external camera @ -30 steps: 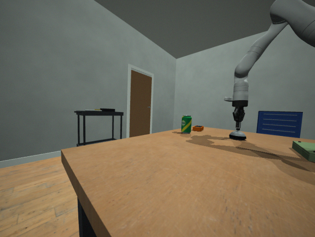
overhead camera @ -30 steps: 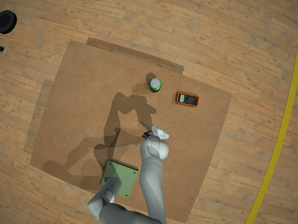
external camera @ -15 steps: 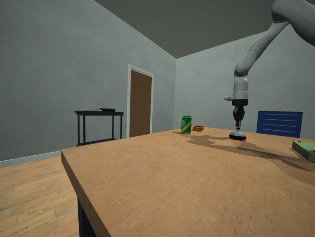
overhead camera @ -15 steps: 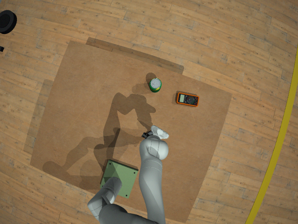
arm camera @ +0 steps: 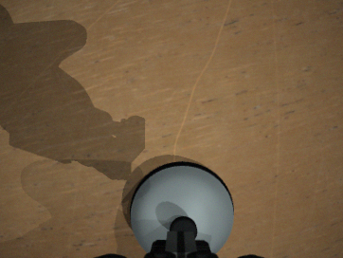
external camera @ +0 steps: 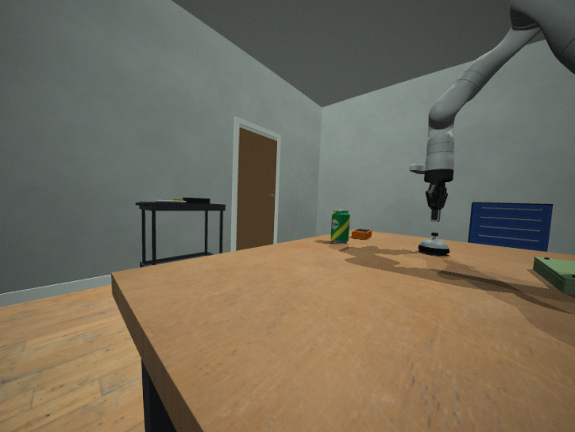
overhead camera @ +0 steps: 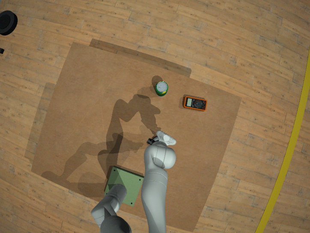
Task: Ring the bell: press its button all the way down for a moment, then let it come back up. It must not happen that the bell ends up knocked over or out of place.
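Note:
The bell [external camera: 434,246] is a silver dome on a black base with a small black button [external camera: 434,235] on top, standing on the wooden table. In the wrist view the dome [arm camera: 182,210] fills the lower middle, with the button [arm camera: 183,227] at its centre. My gripper [external camera: 434,215] is shut and empty, pointing straight down. It hangs a short way above the button with a clear gap, not touching it. The button stands up. In the overhead view the arm [overhead camera: 160,156] hides the bell.
A green soda can [external camera: 339,225] [overhead camera: 161,88] and an orange multimeter [external camera: 360,233] [overhead camera: 195,103] stand farther back on the table. A green plate [overhead camera: 124,184] [external camera: 556,273] marks the arm's base. A blue drawer cabinet [external camera: 510,225] is behind the table.

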{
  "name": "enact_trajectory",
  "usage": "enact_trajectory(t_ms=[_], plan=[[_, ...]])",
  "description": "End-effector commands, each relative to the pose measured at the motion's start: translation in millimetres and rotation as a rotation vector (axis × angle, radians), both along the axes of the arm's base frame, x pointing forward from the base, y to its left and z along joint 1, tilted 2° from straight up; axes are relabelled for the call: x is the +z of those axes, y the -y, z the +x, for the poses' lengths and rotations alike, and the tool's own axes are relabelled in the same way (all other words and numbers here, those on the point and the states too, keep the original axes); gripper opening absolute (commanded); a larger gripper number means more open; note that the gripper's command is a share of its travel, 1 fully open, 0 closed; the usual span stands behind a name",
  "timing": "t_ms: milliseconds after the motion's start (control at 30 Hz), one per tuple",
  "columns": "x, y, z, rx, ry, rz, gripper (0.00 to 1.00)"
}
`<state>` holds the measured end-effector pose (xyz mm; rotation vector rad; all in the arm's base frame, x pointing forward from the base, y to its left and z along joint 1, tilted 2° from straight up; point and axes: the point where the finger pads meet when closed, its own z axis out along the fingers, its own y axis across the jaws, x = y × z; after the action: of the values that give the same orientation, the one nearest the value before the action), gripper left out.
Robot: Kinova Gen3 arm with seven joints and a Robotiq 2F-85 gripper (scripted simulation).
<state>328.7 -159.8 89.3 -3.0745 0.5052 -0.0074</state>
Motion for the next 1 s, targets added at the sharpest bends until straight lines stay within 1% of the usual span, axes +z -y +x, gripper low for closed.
enact_trajectory(t_ms=[0,100,233,433,967], plan=[[13.9,5,2,-0.008,0.009,-0.005,0.10],[14.4,4,1,-0.008,0.006,0.000,0.10],[23.0,4,1,-0.009,0.007,-0.002,0.10],[28.4,4,1,-0.009,0.006,0.000,0.10],[29.2,4,0,-0.008,0.005,0.000,0.10]])
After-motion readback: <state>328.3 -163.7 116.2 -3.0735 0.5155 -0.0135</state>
